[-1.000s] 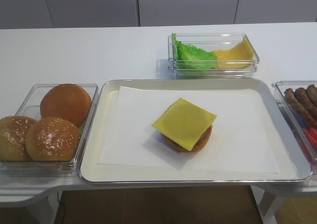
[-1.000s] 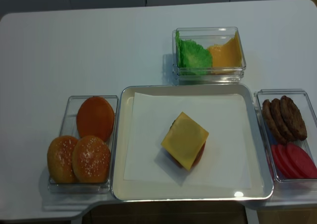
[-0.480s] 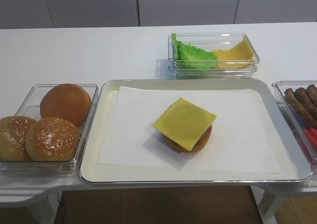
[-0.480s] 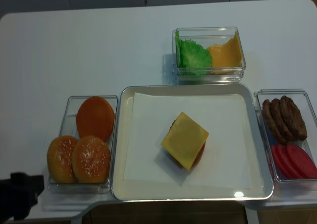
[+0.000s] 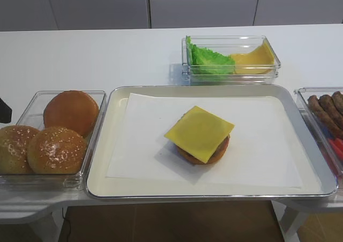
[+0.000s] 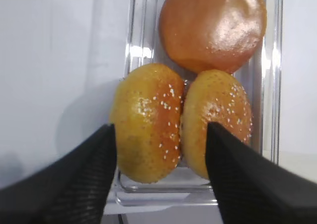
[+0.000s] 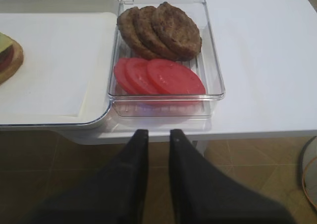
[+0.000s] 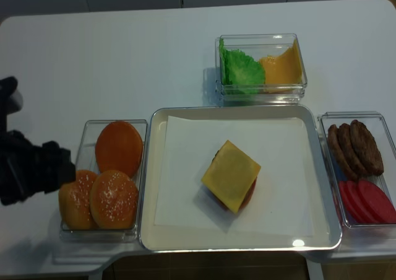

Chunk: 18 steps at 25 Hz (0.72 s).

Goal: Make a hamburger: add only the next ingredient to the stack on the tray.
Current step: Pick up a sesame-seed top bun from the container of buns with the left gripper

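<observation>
Two sesame-seeded bun tops (image 5: 56, 149) (image 8: 113, 198) lie side by side in a clear bin (image 5: 99, 100), in front of a smooth seedless bun (image 5: 71, 111). My left gripper (image 6: 159, 130) is open above the bin's near end. The left sesame bun (image 6: 146, 120) shows between its wide-spread fingers, untouched. In the overhead view the left arm (image 8: 31, 168) sits just left of the bin. The stack (image 5: 199, 134) (image 8: 231, 175), topped by a yellow cheese slice, rests mid-tray (image 5: 214, 195). My right gripper (image 7: 157, 134) hangs off the table's front edge, its jaws a narrow gap apart, empty.
A bin (image 7: 214, 80) of patties (image 7: 163, 28) and tomato slices (image 7: 158, 76) stands right of the tray. Behind the tray is a bin (image 5: 230, 76) with lettuce (image 5: 208, 59) and loose cheese slices (image 5: 253, 60). White paper (image 5: 257, 145) lines the tray.
My left arm has come in from the lower left and moved beside the bun bin. The buns, stack and right gripper have not moved.
</observation>
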Motion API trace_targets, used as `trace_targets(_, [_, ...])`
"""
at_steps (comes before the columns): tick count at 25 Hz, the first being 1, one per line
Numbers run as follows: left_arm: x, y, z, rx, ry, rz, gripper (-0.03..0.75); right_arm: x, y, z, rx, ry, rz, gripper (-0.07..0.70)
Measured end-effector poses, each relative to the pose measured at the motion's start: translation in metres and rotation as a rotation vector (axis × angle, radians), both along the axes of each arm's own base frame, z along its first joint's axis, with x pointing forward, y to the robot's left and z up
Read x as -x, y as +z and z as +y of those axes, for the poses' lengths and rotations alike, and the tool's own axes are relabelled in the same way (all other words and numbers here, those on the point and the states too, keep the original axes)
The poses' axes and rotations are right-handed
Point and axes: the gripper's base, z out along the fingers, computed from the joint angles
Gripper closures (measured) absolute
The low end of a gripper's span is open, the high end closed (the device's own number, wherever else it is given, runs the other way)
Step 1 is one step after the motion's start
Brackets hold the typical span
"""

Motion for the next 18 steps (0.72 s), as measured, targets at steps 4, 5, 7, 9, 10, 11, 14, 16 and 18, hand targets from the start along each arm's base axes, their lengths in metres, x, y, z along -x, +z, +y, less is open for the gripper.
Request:
trace_targets(4, [-0.016, -0.007, 0.001, -0.005, -0.019, 0.097, 0.291, 0.000, 0.000, 0.000, 0.000, 0.000, 0.000, 0.519])
trace_targets(5, [-0.019, -0.009, 0.003, -0.003, -0.015, 0.118, 0.291, 0.000, 0.000, 0.000, 0.000, 0.000, 0.000, 0.519])
trace_targets(7, [-0.021, -0.012, 0.009, 0.003, -0.014, 0.148, 0.291, 0.000, 0.000, 0.000, -0.002, -0.001, 0.000, 0.519])
trace_targets(9, [-0.020, -0.013, 0.017, 0.024, -0.012, 0.157, 0.291, 0.000, 0.000, 0.000, -0.002, -0.001, 0.000, 0.519])
trace_targets(10, [-0.020, -0.012, 0.020, 0.044, -0.020, 0.151, 0.291, 0.000, 0.000, 0.000, -0.002, -0.001, 0.000, 0.519])
trace_targets(11, [-0.020, -0.012, 0.021, 0.068, -0.038, 0.142, 0.291, 0.000, 0.000, 0.000, -0.002, -0.001, 0.000, 0.519])
trace_targets(14, [-0.021, -0.009, 0.027, 0.128, -0.050, 0.111, 0.291, 0.000, 0.000, 0.000, -0.002, -0.001, 0.000, 0.519])
trace_targets(16, [-0.021, -0.008, 0.031, 0.142, -0.041, 0.097, 0.291, 0.000, 0.000, 0.000, -0.002, -0.001, 0.000, 0.519])
trace_targets(18, [-0.022, -0.010, 0.035, 0.148, -0.034, 0.102, 0.291, 0.000, 0.000, 0.000, -0.002, -0.001, 0.000, 0.519])
